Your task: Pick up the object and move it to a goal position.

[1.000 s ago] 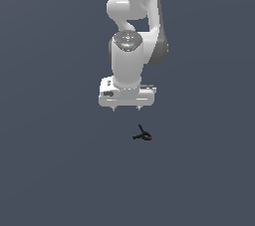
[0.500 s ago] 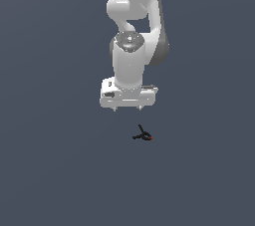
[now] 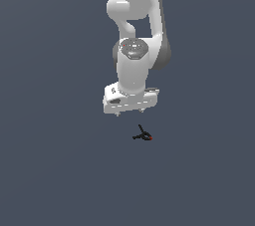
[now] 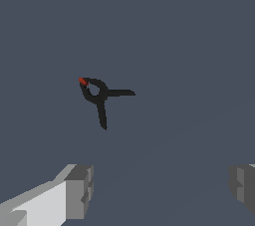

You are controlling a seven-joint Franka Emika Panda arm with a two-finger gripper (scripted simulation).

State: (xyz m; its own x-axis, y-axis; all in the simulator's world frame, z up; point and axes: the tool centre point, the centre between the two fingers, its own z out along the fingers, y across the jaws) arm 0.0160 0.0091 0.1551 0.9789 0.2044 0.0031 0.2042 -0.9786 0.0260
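Gripper hangs from the white arm above a flat grey floor, pointing downward, with its jaws spread wide apart and nothing between them. That spread is plain only in the wrist view, where the two grey fingertips stand far from each other at opposite edges with bare floor in the gap; the exterior view shows just two short stubs under the white hand.

The object, a tiny black clamp with a red-orange tip, lies on the floor near the gripper, just below it in the exterior view and apart from it. The wrist view best reveals its shape: a small loop at the red tip and two thin prongs splaying outward. Only the exterior view shows the arm.
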